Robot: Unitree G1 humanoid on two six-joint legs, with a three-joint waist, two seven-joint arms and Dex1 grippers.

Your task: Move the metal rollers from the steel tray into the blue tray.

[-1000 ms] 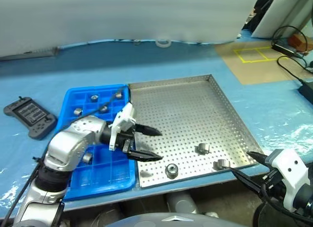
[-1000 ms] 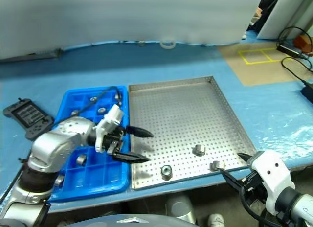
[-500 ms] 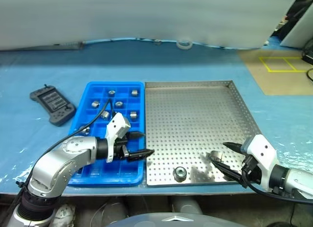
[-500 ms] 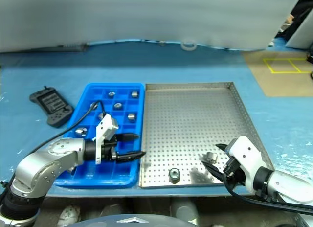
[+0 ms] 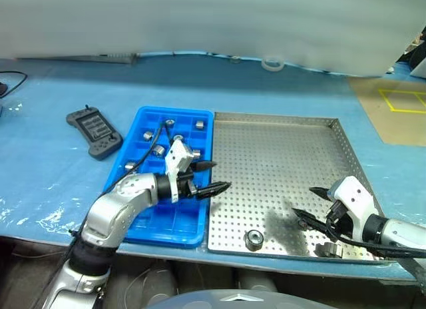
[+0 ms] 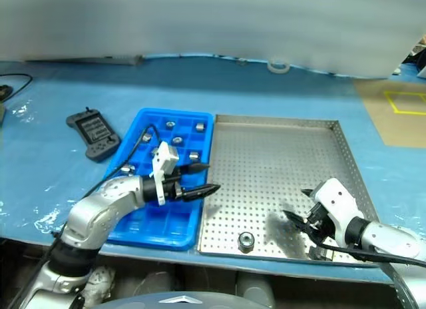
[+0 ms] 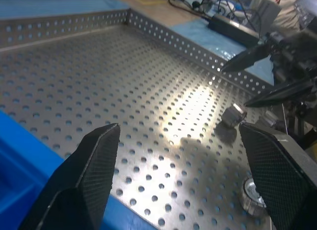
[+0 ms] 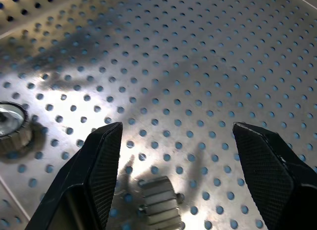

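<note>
The steel tray [image 5: 279, 149] lies right of the blue tray [image 5: 156, 216], rim to rim. One metal roller [image 5: 253, 239] stands near the steel tray's front rim. Another roller [image 8: 158, 205] lies low between my right gripper's fingers [image 8: 101, 165], untouched. My right gripper [image 5: 303, 201] is open and hovers over the steel tray's front right part. My left gripper [image 5: 221, 176] is open and empty, pointing level across the steel tray's left rim. Several rollers [image 5: 158, 149] sit in the blue tray's compartments.
A black handheld controller [image 5: 95, 132] lies on the light-blue cover left of the blue tray. A white tape ring [image 5: 273, 62] sits at the back. The table's front edge runs just below both trays. Yellow floor markings [image 5: 403, 99] show at far right.
The camera has swung, shifting the whole picture. My left gripper has stayed near the steel tray's left rim. My right gripper came forward and lower over the steel tray.
</note>
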